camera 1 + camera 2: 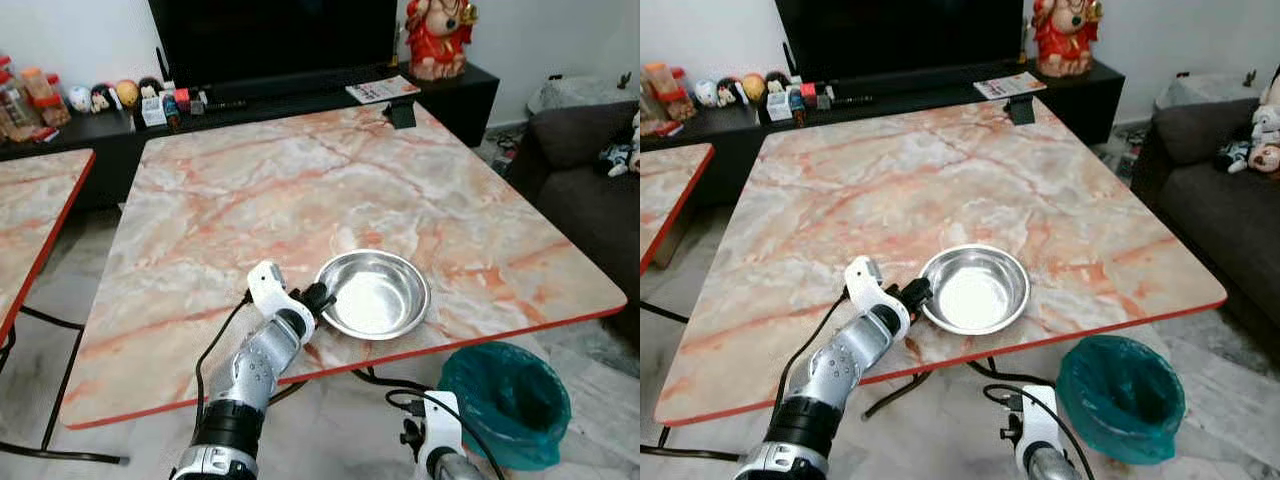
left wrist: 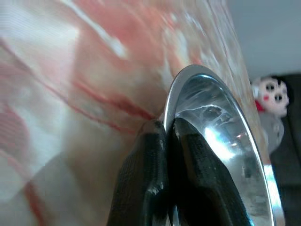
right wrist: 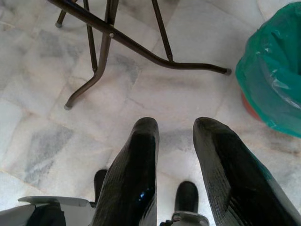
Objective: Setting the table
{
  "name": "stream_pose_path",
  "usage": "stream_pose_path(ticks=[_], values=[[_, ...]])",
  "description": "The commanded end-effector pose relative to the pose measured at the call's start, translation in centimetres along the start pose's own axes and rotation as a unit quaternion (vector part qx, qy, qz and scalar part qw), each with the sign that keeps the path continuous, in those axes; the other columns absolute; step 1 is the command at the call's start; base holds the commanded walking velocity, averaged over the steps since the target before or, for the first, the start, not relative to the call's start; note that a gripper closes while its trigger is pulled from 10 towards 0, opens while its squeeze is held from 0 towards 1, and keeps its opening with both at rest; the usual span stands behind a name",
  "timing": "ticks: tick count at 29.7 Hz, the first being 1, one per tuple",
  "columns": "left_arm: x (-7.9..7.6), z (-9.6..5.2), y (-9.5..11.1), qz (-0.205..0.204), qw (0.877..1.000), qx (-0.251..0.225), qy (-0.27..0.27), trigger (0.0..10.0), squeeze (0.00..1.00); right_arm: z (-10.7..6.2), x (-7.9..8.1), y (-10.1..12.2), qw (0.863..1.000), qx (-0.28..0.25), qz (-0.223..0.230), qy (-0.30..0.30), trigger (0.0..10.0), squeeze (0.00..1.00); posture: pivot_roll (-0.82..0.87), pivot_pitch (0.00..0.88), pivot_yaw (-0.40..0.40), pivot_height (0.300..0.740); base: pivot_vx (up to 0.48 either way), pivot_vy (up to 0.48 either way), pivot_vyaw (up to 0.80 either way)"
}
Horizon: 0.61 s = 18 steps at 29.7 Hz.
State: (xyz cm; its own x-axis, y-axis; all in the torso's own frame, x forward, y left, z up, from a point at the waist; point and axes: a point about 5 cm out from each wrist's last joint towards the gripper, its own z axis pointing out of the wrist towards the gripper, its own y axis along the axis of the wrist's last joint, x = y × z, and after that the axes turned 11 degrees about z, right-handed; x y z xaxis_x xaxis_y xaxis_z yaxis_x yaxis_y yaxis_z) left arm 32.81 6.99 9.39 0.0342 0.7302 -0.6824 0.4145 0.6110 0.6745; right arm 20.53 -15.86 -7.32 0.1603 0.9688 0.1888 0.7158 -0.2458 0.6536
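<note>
A shiny steel bowl (image 1: 373,294) rests on the pink marble table (image 1: 300,190) close to its near red edge. My left gripper (image 1: 322,297) is shut on the bowl's left rim (image 2: 197,101), one black finger (image 2: 141,179) outside the wall and the other inside. The bowl is empty. My right arm hangs below the table edge, and its gripper (image 3: 175,136) is open over the tiled floor with nothing between the fingers.
A green-lined bin (image 1: 505,400) stands on the floor at the table's near right corner. The table's dark metal legs (image 3: 141,49) run under it. A grey sofa (image 1: 590,190) is at the right, a second marble table (image 1: 30,210) at the left, a TV bench (image 1: 250,100) behind.
</note>
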Motion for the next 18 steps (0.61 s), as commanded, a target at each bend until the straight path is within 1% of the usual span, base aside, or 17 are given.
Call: stream_pose_path(ticks=[1,7,10,11,15,16,17,18], values=[[-7.4,1.8,0.4,-0.031,0.997,0.005,-0.066,10.0,0.0,0.0,0.2,0.0,1.0,-0.003,0.007,-0.001,10.0,0.0,0.01,0.0,0.074,0.74,0.0,0.0,0.0],[-7.9,1.7,0.1,-0.029,0.996,0.009,-0.083,10.0,0.0,0.0,0.2,0.0,1.0,-0.002,0.006,0.0,10.0,0.0,0.01,0.0,0.072,0.74,0.0,0.0,0.0],[-8.3,1.6,-0.2,-0.033,0.995,0.018,-0.096,10.0,0.0,0.0,0.2,0.0,1.0,-0.002,0.005,0.0,10.0,0.0,0.01,0.0,0.072,0.74,0.0,0.0,0.0],[-8.7,1.6,-0.5,-0.025,0.994,0.026,-0.108,10.0,0.0,0.0,0.2,0.0,1.0,-0.001,0.005,0.001,10.0,0.0,0.01,0.0,0.072,0.74,0.0,0.0,0.0],[-9.2,1.6,-0.8,-0.021,0.992,0.033,-0.121,10.0,0.0,0.0,0.2,0.0,1.0,-0.001,0.004,0.002,10.0,0.0,0.01,0.0,0.072,0.74,0.0,0.0,0.0],[-9.5,1.5,-0.8,-0.019,0.991,0.032,-0.128,10.0,0.73,0.0,0.3,0.0,1.0,-0.001,0.003,0.002,10.0,0.0,0.02,0.0,0.07,0.74,0.0,0.0,0.0],[-9.7,1.4,-0.8,-0.017,0.99,0.032,-0.133,10.0,0.73,0.0,0.3,0.0,1.0,-0.001,0.003,0.002,10.0,0.0,0.02,0.0,0.07,0.74,0.0,0.0,0.0],[-9.9,1.4,-0.8,-0.015,0.99,0.032,-0.139,10.0,1.0,0.0,0.3,0.0,1.0,-0.001,0.003,0.003,10.0,0.0,0.02,0.0,0.07,0.74,0.0,0.0,0.0]])
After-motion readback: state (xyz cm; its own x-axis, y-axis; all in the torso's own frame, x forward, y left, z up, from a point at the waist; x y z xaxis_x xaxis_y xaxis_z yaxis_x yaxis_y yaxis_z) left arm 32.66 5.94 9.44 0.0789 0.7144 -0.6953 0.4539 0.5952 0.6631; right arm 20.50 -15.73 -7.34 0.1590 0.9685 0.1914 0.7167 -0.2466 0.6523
